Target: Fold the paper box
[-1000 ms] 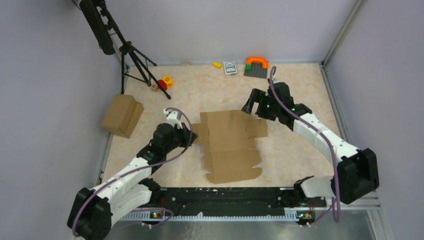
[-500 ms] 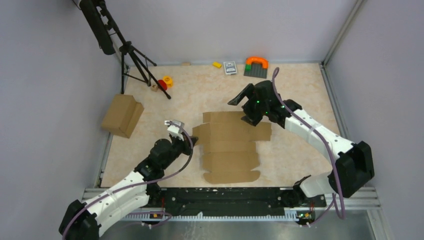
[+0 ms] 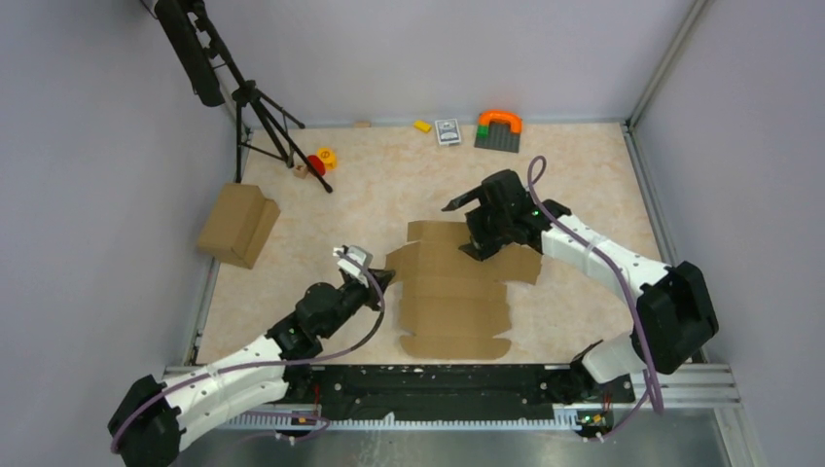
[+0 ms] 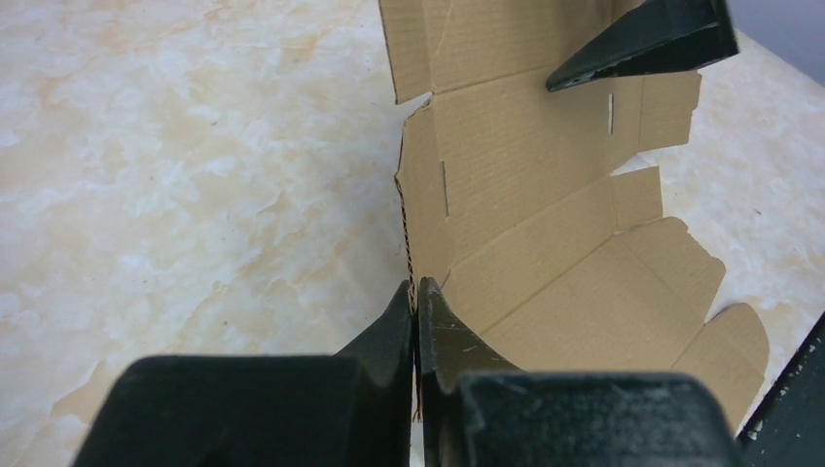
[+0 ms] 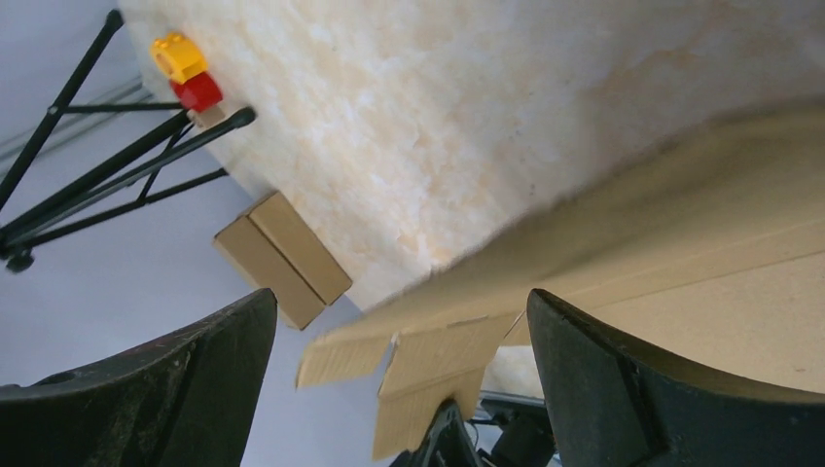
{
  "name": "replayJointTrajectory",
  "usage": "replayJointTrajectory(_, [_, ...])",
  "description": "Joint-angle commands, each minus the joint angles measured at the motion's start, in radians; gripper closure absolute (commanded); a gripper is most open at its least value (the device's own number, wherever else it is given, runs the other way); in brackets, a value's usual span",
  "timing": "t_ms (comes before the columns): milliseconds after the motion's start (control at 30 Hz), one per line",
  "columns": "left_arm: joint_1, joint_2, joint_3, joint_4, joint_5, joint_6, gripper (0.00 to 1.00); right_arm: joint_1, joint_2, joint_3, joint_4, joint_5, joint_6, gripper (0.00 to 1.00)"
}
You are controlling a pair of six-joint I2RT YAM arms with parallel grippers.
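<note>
Paper box [image 3: 452, 297]: unfolded flapped sheet mid-counter [image 3: 389, 185], partly held up by the left claw and bent at its creases; its far right part is hidden under the right arm.
Left claw [image 4: 416, 304]: pinched tight on the sheet's left edge.
Right claw [image 3: 468, 228]: spread wide over the sheet's far end, gripping nothing; contact unclear.
Stepped carton [image 3: 238, 225]: closed, at the left counter edge; contents unseen.

The paper box [image 3: 452, 292] is matt brown corrugated cardboard, finely ribbed on its faces, with fluting showing along the cut edge. The table [image 3: 389, 185] under it is smooth, marbled cream and peach, with a faint sheen. The left gripper [image 4: 415, 297] has fingers [image 4: 384, 341] of dull black plastic, lightly scratched. The right gripper [image 5: 401, 292] has fingers [image 5: 623, 379] that look grainier and matt. At 9 o'clock, a bulkier carton [image 3: 238, 225] is the same matt board. The arm shells [image 3: 593, 255] are glossy white plastic.
</note>
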Motion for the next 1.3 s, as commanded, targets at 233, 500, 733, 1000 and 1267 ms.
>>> replayJointTrajectory(233, [-0.072,0.009,-0.013,0.094,-0.07,0.078,1.0,0.006,-0.024,-0.113,0.113,-0.012,0.091,0.5])
replayJointTrajectory(500, [-0.074,0.022,-0.008,0.091,-0.088,0.072,1.0,0.008,-0.079,-0.118,0.139,-0.001,0.009,1.0])
replayJointTrajectory(733, [-0.074,0.053,0.038,-0.006,-0.165,-0.033,0.65,0.007,-0.052,-0.013,0.104,0.085,-0.199,1.0])
replayJointTrajectory(1000, [-0.072,0.033,0.162,-0.261,-0.148,-0.159,0.14,0.005,0.002,0.021,0.159,0.094,-0.512,1.0])
replayJointTrajectory(1267, [-0.071,0.11,0.309,-0.336,-0.064,-0.165,0.06,0.006,-0.038,-0.093,0.314,-0.005,-0.676,1.0])
